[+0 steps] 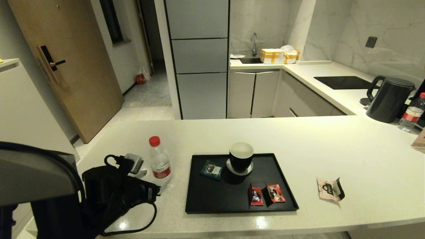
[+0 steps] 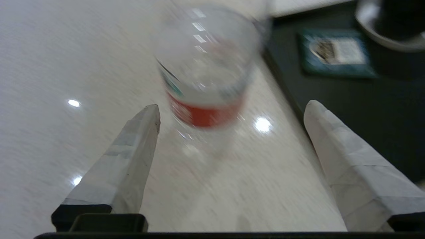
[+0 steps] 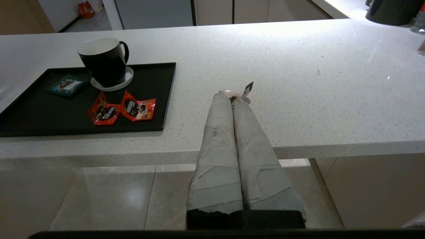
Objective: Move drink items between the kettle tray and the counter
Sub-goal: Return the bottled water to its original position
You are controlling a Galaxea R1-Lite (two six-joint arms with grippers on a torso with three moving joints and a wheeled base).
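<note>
Speckled counter (image 1: 332, 146) carried kettle tray (image 1: 202, 202). Water bottle (image 1: 159, 161) stood upright on counter just left of tray; beige sachet (image 1: 329, 189) lay well right of tray. My left gripper (image 2: 232, 114) sat near bottle, fingers (image 2: 132, 146) apart, nothing held. Right gripper (image 3: 231, 99) idled off counter edge, fingers together. Bottle judged light, smooth, thin-walled, tippable; I would grasp at label band.

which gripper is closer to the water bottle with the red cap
Left. The left gripper is open right at the water bottle on the counter, one finger on either side. The right gripper is shut, off the counter's front edge, past the kettle tray.
</note>
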